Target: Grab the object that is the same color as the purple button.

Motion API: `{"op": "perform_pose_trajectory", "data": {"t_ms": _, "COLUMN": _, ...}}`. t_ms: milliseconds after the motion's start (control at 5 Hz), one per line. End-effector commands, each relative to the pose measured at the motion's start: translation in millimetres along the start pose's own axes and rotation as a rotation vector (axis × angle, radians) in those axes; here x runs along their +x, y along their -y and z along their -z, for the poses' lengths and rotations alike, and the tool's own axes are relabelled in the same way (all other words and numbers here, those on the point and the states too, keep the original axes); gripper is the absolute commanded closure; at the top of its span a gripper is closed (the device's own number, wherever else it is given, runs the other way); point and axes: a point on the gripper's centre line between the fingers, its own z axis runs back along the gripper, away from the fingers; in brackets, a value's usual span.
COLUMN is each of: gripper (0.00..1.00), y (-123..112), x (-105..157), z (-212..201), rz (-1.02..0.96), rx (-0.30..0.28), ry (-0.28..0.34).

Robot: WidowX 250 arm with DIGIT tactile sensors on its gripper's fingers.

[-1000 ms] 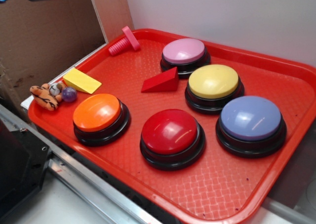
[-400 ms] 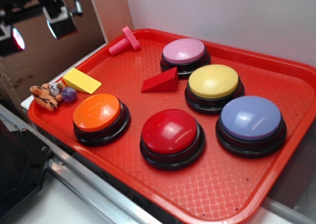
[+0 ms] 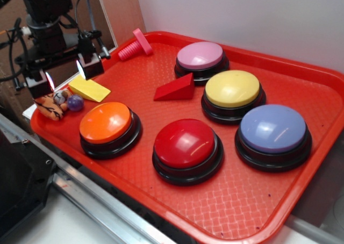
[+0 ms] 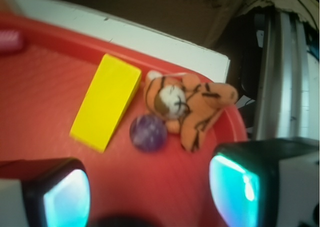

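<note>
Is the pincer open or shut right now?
Open. In the wrist view the pincer has both pads wide apart, holding nothing; the purple marble lies free on the tray.

Purple ball (image 4: 148, 132) crowded, tiger toy (image 4: 187, 107) touching it at 2 o'clock, yellow wedge (image 4: 106, 101) just beside it at 10 o'clock, bare tray floor (image 4: 150, 182) at 6 o'clock, open gripper (image 4: 150, 197) overhead, orange button (image 3: 106, 122) near, tray rim (image 3: 43, 128) close behind tiger toy.
</note>
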Motion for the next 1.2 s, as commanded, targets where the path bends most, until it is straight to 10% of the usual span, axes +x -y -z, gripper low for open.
{"op": "perform_pose_trajectory", "data": {"t_ms": 0, "gripper": 0.0, "y": -9, "x": 10, "z": 35, "rz": -0.097, "rx": 0.021, "ry": 0.007}}
{"op": "perform_pose_trajectory", "data": {"t_ms": 200, "gripper": 0.0, "y": -10, "x": 12, "z": 44, "rz": -0.112, "rx": 0.033, "ry": 0.008}}
{"op": "perform_pose_trajectory", "data": {"t_ms": 400, "gripper": 1.0, "y": -9, "x": 13, "z": 46, "rz": -0.117, "rx": 0.029, "ry": 0.016}}
{"op": "perform_pose_trajectory", "data": {"t_ms": 1000, "gripper": 1.0, "y": -4, "x": 15, "z": 35, "rz": -0.067, "rx": -0.007, "ry": -0.005}}
